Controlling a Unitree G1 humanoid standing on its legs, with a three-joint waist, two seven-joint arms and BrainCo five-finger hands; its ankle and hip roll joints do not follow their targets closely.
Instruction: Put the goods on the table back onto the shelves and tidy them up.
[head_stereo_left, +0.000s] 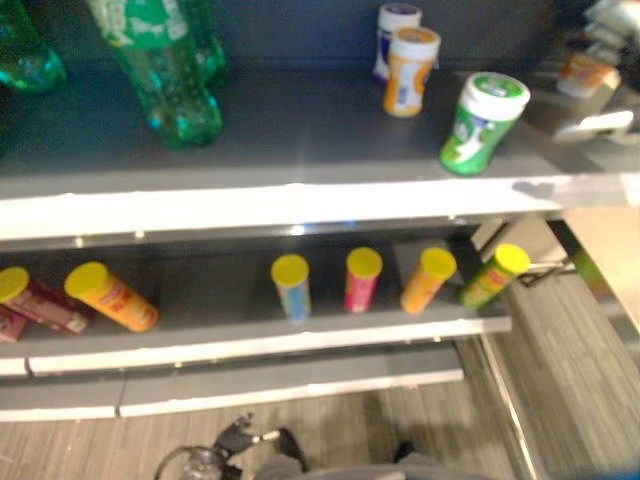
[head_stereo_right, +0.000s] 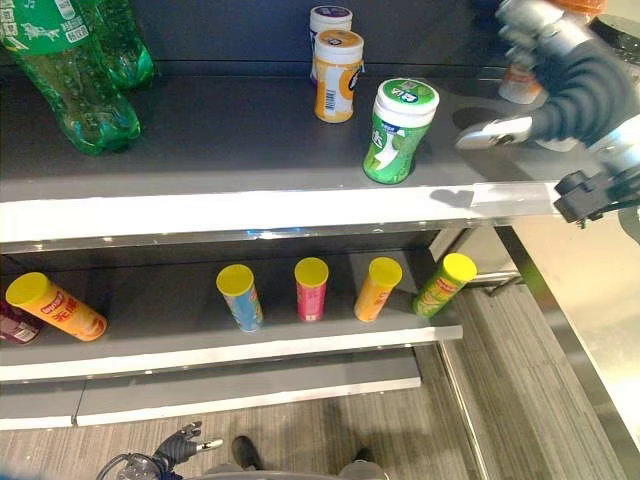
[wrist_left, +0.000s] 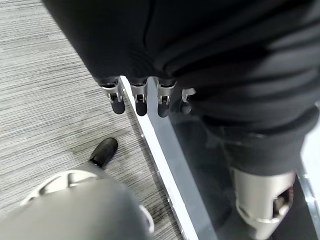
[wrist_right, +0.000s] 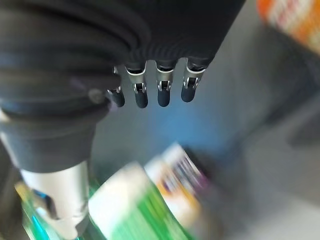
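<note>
A green-and-white jar (head_stereo_right: 400, 130) stands upright near the front of the upper shelf (head_stereo_right: 230, 150). My right hand (head_stereo_right: 578, 92) hovers over the shelf's right end, open and holding nothing. Its thumb (head_stereo_right: 495, 132) points toward the jar but stays apart from it. Behind that hand stands an orange-labelled jar (head_stereo_right: 518, 85). In the right wrist view the fingers (wrist_right: 162, 95) point toward the blurred green jar (wrist_right: 135, 210). My left hand (wrist_left: 140, 102) hangs open above the floor, with nothing in it.
An orange jar (head_stereo_right: 337, 75) and a white one (head_stereo_right: 330, 20) stand at the back of the upper shelf, green bottles (head_stereo_right: 75, 80) at its left. On the lower shelf (head_stereo_right: 180, 330) are several yellow-lidded cans (head_stereo_right: 311, 288), all standing upright.
</note>
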